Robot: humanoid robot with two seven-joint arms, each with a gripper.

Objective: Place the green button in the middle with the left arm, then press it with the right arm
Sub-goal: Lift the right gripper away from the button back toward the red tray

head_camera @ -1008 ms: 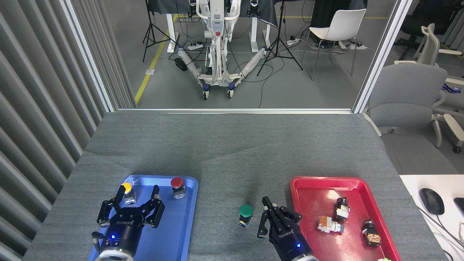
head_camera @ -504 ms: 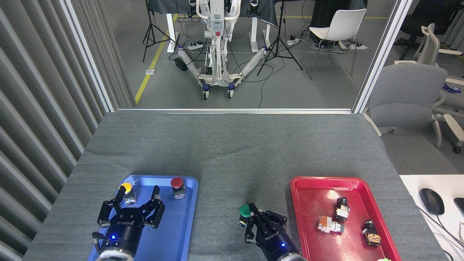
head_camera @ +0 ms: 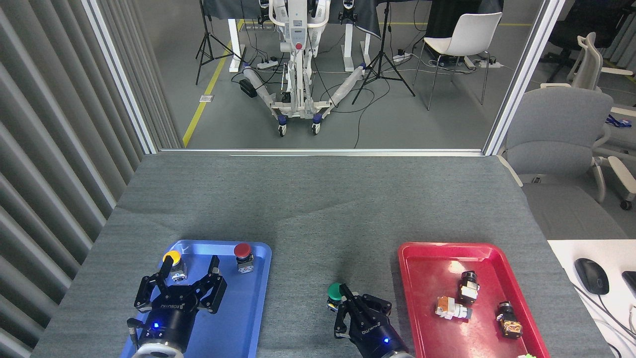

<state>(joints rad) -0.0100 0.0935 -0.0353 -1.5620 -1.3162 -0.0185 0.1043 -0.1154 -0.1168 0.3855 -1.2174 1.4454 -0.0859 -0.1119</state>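
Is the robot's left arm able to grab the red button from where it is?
Probably yes. The left gripper is open over the blue tray, and the red button stands just beyond it with nothing between.

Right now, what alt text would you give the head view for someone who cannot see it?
The right gripper, its jaws close together, is at the green button on the grey cloth between a blue tray and a red tray. The left gripper, jaws open, is over the blue tray near a yellow button and a red button.
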